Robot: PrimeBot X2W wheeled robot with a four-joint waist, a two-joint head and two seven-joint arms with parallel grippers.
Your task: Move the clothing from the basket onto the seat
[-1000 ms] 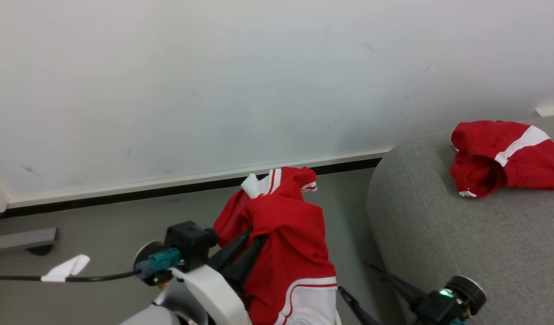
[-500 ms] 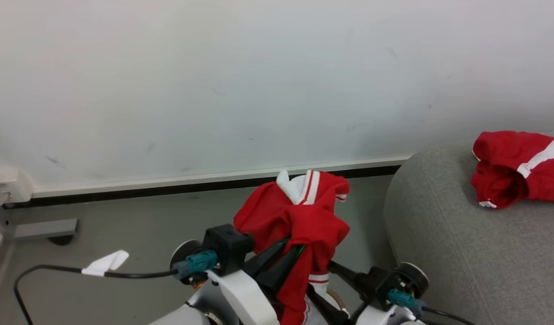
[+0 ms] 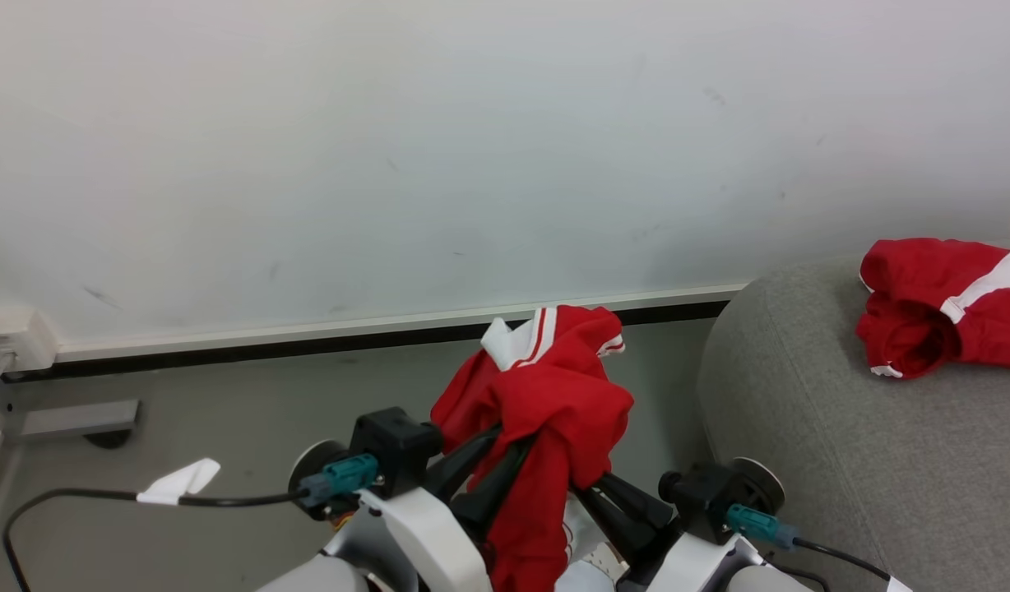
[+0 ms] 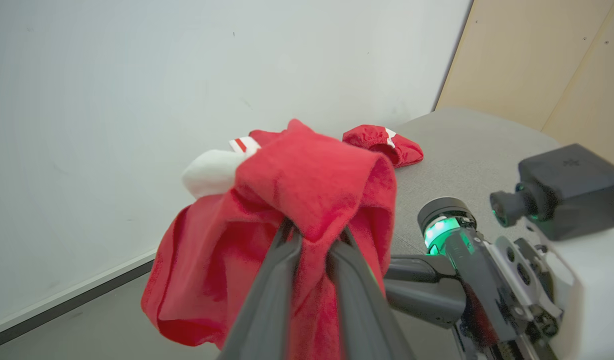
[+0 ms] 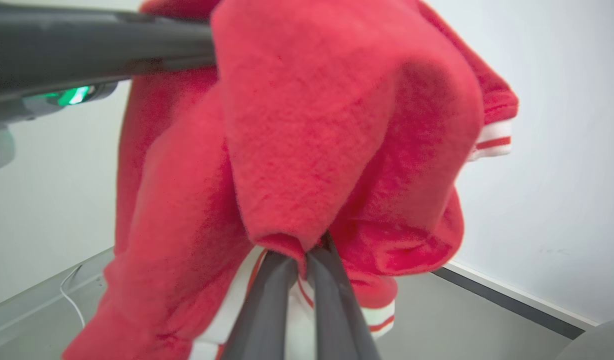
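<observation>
**One garment aloft, just short of the seat**

The step in hand looks like a handover from the left gripper to the right. The red garment (image 3: 546, 395) hangs above the floor (image 3: 209, 411) just to the left of the seat (image 3: 842, 427) and touches neither. Both tools grip it. The left gripper (image 4: 314, 240) has its fingers nearly together, with a fold of cloth pinched between them. The right gripper (image 5: 307, 252) is clamped tight on another fold, reaching in from the seat's side.

By my judgement, the next move is to part the left gripper's fingers and let go, while the right alone keeps hold and carries the garment to the seat.

The cloth is bright red and fleecy. It is bunched in a mound over the fingertips, with white red-striped trim poking out on top. Another garment (image 3: 941, 304) lies crumpled on the seat's far right, well apart.
</observation>
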